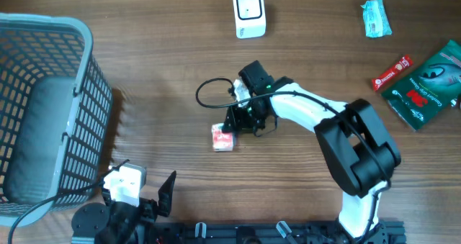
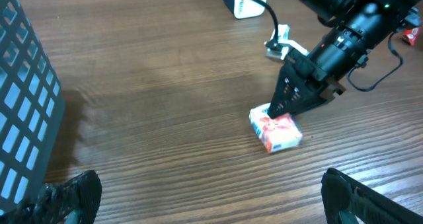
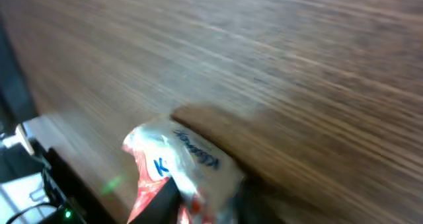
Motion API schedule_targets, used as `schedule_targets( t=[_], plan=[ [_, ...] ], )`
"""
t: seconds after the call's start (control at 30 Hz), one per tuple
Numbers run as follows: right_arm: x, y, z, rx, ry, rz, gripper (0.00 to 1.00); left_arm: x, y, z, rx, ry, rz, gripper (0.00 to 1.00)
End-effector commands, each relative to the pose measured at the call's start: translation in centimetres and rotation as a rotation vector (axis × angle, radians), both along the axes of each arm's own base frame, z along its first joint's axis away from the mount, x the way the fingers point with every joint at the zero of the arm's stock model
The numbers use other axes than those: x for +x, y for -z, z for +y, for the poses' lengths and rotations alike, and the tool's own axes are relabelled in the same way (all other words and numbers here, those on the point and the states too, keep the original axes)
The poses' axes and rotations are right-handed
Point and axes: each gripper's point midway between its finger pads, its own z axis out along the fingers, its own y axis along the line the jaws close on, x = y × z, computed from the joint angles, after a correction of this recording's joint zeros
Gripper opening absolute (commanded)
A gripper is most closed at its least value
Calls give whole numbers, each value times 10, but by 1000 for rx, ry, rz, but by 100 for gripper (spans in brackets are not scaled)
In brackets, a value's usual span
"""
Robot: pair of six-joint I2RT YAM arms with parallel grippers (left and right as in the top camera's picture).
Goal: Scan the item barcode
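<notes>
The tissue pack (image 2: 277, 133) is pinched by the right gripper (image 2: 276, 112), its lettering shown only at that wrist; the left gripper (image 2: 218, 207) is spread wide, empty.

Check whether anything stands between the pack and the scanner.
No loose item does. Only the right arm's own wrist and cable loop lie between the pack and the scanner.

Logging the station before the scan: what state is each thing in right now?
tissue pack: lying flat, one edge pinched.
right end effector: shut on the tissue pack.
left end effector: open, holding nothing.
scanner: upright, untouched.
basket: upright, open top.
teal packet: lying flat, untouched.
red snack bar: lying flat, untouched.
green packet: lying flat, untouched.
</notes>
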Motion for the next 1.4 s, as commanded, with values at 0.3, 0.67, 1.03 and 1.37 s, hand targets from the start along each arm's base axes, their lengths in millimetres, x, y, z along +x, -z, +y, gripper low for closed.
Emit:
schedule_targets(
  t=[0.3, 0.67, 1.03, 1.37],
  plan=[
    [-8, -118, 20, 1006, -350, -89, 5, -1, -1, -2, -14, 6, -5, 100],
    [2, -129, 17, 1063, -370, -129, 4, -1, -1, -2, -14, 7, -5, 100],
    [57, -221, 11, 1079, -536, -539, 5, -1, -1, -2, -14, 6, -5, 100],
    [129, -281, 0, 1041, -316, -503, 5, -1, -1, -2, -14, 7, -5, 100]
  ],
)
